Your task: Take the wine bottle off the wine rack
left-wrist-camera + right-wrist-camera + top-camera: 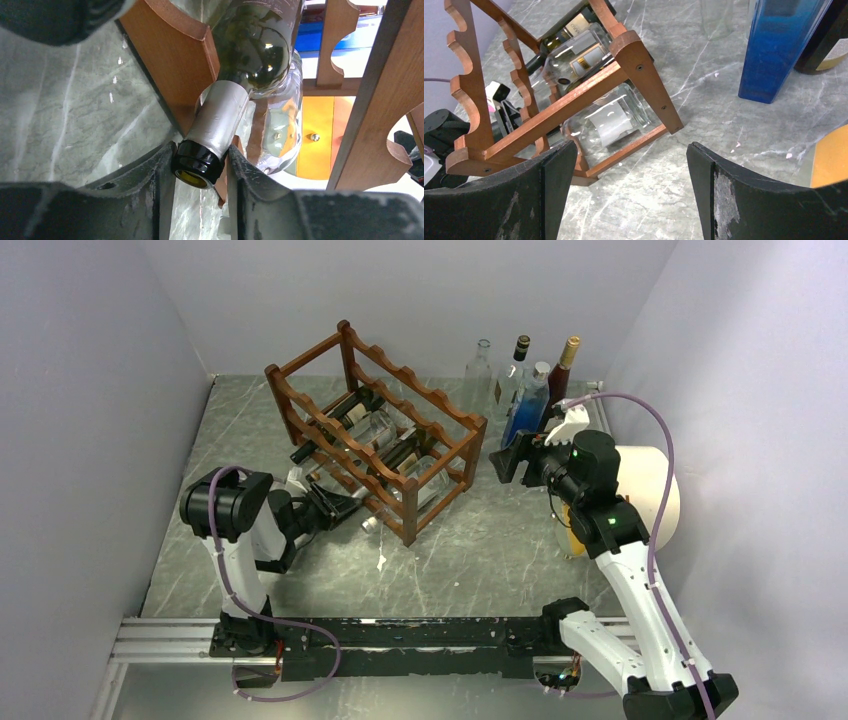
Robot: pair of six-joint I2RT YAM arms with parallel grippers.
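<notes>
The reddish-brown wooden wine rack (pixel 380 425) stands at an angle in the middle of the table with several bottles lying in it. It also shows in the left wrist view (pixel 170 65) and the right wrist view (pixel 644 75). My left gripper (pixel 197 170) is at the rack's near-left end on the lowest tier. Its fingers (pixel 155 190) press both sides of the black lip and silver-foiled neck of a wine bottle (pixel 220 120) that still lies in the rack. My right gripper (pixel 631 150) is open and empty, hovering right of the rack (pixel 505 462).
Several upright bottles (pixel 520 375) stand at the back right, one of them blue (pixel 774 45). A white and orange cylinder (pixel 655 490) sits by the right wall. A clear bottle (pixel 609 122) lies in the rack's lowest tier. Grey walls close in both sides.
</notes>
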